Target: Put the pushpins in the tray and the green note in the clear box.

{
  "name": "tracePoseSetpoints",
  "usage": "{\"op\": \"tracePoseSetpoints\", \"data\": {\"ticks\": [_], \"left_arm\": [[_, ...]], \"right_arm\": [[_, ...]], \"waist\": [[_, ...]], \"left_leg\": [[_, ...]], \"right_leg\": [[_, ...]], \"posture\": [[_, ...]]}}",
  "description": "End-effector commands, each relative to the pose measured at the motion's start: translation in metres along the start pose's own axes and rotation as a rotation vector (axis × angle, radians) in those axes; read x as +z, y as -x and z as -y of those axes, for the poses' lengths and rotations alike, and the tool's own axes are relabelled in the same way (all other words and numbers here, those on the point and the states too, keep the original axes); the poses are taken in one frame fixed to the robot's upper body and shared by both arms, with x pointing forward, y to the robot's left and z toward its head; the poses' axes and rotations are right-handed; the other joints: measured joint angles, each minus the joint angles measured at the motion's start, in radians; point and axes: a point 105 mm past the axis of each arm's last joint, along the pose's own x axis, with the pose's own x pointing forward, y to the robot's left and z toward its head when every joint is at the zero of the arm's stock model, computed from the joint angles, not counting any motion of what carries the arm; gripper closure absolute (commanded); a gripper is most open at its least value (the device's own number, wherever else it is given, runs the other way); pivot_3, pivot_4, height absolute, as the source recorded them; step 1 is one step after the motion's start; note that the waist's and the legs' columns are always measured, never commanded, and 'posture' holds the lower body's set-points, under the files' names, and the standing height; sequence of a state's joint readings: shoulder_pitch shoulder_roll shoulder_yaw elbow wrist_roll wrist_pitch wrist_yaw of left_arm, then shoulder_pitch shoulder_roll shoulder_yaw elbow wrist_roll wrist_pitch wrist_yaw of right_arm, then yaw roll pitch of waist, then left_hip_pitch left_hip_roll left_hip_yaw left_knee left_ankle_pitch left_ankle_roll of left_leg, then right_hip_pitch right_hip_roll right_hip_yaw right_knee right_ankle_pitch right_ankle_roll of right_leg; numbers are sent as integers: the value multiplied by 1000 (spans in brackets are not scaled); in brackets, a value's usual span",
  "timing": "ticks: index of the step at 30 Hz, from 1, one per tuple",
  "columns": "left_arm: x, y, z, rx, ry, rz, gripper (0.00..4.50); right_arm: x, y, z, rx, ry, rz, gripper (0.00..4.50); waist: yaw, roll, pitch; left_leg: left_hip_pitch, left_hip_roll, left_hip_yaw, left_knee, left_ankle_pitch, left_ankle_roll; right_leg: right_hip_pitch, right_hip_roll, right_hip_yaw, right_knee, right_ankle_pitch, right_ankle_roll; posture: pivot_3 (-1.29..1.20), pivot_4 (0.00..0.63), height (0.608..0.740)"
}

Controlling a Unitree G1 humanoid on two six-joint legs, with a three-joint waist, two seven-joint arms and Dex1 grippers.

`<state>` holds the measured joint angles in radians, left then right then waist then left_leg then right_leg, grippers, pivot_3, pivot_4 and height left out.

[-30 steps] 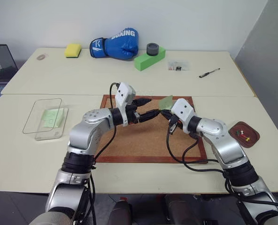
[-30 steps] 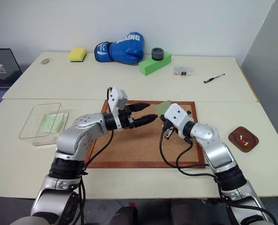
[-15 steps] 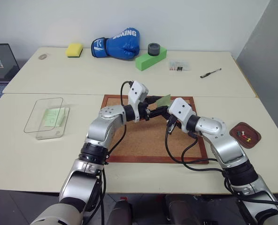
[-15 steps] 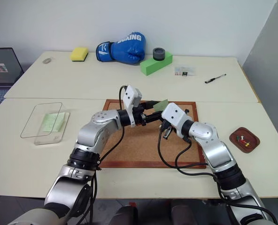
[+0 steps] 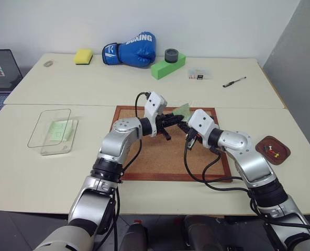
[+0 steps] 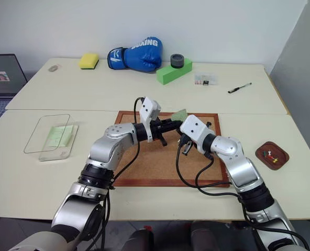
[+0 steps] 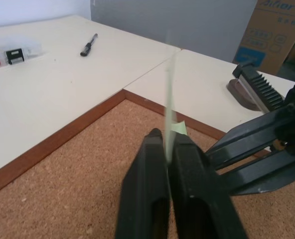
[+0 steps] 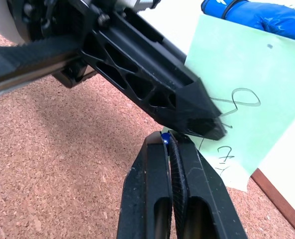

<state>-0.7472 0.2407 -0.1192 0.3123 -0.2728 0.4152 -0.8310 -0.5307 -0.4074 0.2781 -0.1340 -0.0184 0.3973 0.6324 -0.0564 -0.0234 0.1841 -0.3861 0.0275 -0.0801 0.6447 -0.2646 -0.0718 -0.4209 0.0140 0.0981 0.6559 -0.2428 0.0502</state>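
Observation:
The green note (image 5: 184, 110) stands on edge above the corkboard, with handwriting on its face (image 8: 237, 74). My left gripper (image 7: 167, 137) is shut on the note's edge. My right gripper (image 8: 170, 138) is shut at the note's lower corner, where a tiny blue speck shows at its fingertips. The two grippers meet tip to tip over the board's far side (image 5: 182, 119). The tray (image 5: 281, 156) sits at the table's right edge with red and yellow pushpins (image 5: 270, 148) in it. The clear box (image 5: 37, 128) lies at the left with a pale green slip (image 5: 58, 128) inside.
A wood-framed corkboard (image 5: 160, 157) lies under both arms. On the far table are a blue boxing glove (image 5: 129, 49), a yellow sponge (image 5: 82, 56), a green foam block (image 5: 167, 66) with a black roll on it, a small clear case (image 5: 198, 75) and a pen (image 5: 233, 81). A laptop (image 5: 0, 70) stands far left.
My left gripper came in from the left with its fingers open, reached the note and shut on it. The right arm has stayed still.

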Motion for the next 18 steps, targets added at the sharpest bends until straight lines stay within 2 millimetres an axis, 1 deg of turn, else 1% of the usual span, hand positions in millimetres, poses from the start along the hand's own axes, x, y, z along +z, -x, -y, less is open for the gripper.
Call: {"op": "tracePoseSetpoints", "data": {"ticks": [1,9,12,18], "left_arm": [[2,-3,1,0,-10,-3,4480],[-1,-2,-1,14,-19,-5,4480],[-2,-2,-3,36,-38,0,4480],[-1,-3,-5,57,-61,6,4480]], "right_arm": [[30,3,5,-15,65,94,4500],[37,4,5,-23,79,126,4500],[45,7,5,-26,81,157,4500],[49,13,3,-29,82,168,4500]], "waist": [[0,0,0],[-1,0,0],[-1,0,0],[-1,0,0]], "left_leg": [[0,0,0,0,0,0],[2,0,0,1,0,0],[2,0,0,1,0,0],[2,0,0,1,0,0]], "right_leg": [[0,0,0,1,0,0],[0,1,0,4,0,0],[0,0,0,4,0,0],[0,0,0,4,0,0]], "posture": [[0,150,740],[0,150,740],[0,150,740],[0,150,740]]}}
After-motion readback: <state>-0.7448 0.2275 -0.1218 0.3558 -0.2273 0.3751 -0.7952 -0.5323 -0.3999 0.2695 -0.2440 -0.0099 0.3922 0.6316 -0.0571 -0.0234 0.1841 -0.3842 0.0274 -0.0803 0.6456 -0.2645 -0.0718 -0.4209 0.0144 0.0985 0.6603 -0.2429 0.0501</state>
